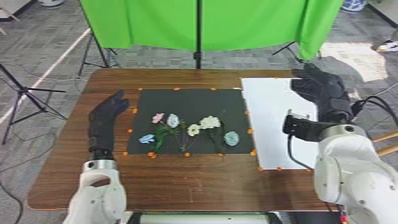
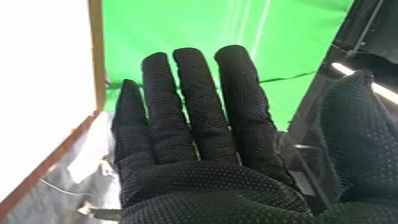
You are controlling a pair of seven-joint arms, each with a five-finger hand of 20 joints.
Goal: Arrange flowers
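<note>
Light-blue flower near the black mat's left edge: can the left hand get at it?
Probably yes: the left hand is just left of the black mat, and only small orange markers and mat edge seem to separate it from the light-blue flower.

Flowers (image 1: 210, 122) are blocking the black mat's (image 1: 182, 100) near half; its far half and the surface (image 1: 222, 185) nearer the robot are leaving room to pass; the left hand (image 1: 104, 117) is obstructing the left side, the right hand (image 1: 324, 95) the white sheet's (image 1: 266, 115) right edge.
</note>
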